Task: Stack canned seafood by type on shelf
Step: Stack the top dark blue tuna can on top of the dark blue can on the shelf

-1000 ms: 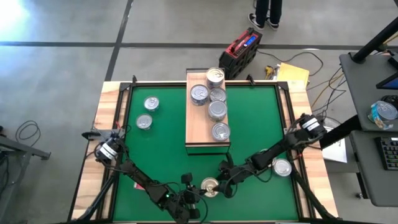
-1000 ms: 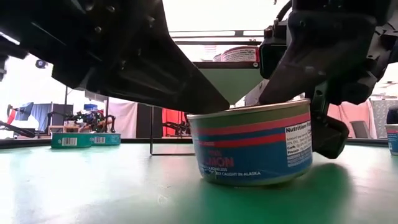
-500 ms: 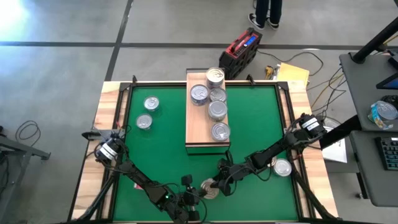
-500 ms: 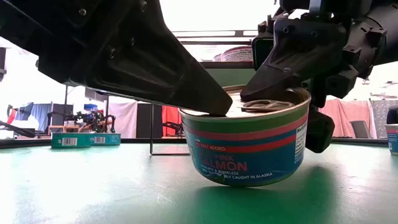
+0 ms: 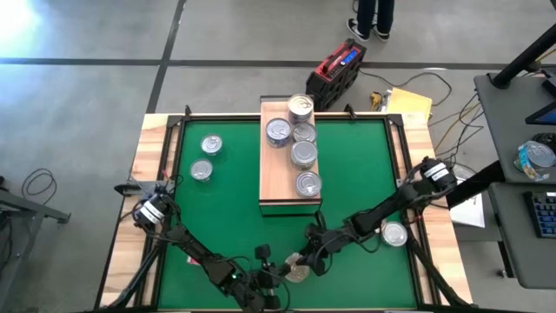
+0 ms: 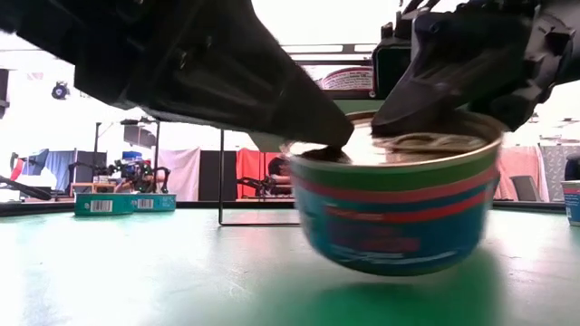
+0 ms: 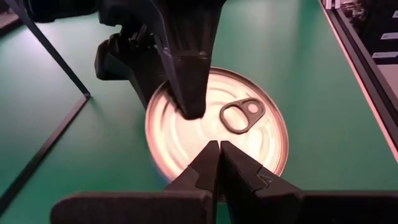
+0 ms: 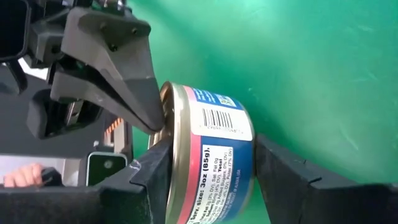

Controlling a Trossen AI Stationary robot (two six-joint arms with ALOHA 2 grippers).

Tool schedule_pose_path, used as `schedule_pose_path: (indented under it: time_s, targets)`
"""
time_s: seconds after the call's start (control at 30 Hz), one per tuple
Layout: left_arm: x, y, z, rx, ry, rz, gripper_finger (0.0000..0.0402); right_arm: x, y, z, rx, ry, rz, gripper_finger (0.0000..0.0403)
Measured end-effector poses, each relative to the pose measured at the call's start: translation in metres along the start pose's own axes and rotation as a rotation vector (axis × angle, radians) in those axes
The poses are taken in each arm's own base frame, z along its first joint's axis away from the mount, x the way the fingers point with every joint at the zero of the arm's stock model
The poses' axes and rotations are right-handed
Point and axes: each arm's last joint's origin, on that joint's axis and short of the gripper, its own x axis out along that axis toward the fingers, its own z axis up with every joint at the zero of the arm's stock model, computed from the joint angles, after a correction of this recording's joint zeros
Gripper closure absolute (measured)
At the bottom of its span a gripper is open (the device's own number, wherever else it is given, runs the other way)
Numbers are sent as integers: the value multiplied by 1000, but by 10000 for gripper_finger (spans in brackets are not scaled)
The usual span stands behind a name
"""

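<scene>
One salmon can [image 6: 394, 204] is sitting clamped between the right gripper [image 5: 306, 257] fingers, below the shelf [image 5: 290, 158], the shut left gripper [image 5: 276, 271] touching its lid.

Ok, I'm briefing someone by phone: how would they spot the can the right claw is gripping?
Start at the green mat and go to its near edge, below the light-wood shelf. There both dark claws meet over one round tin with a blue-and-red label. Unlike every other can, it sits clamped in the right claw, lifted and tilted.

overhead, table-level, two wrist close-ups
</scene>
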Motion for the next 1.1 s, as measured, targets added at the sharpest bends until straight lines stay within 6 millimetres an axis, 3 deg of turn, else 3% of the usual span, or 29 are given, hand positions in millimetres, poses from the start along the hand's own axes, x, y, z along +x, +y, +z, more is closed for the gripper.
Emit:
schedule_pose_path:
  time_s: [0.37, 0.8, 1.1]
  targets:
    - [-7, -8, 17, 95, 8, 45, 401, -18, 8, 4, -39, 41, -50, 221]
    - [-33, -19, 37, 217, -63, 181, 402, -44, 25, 2, -100, 83, -75, 223]
    - [-53, -7, 61, 288, -26, 43, 401, -73, 54, -7, -155, 21, -27, 224]
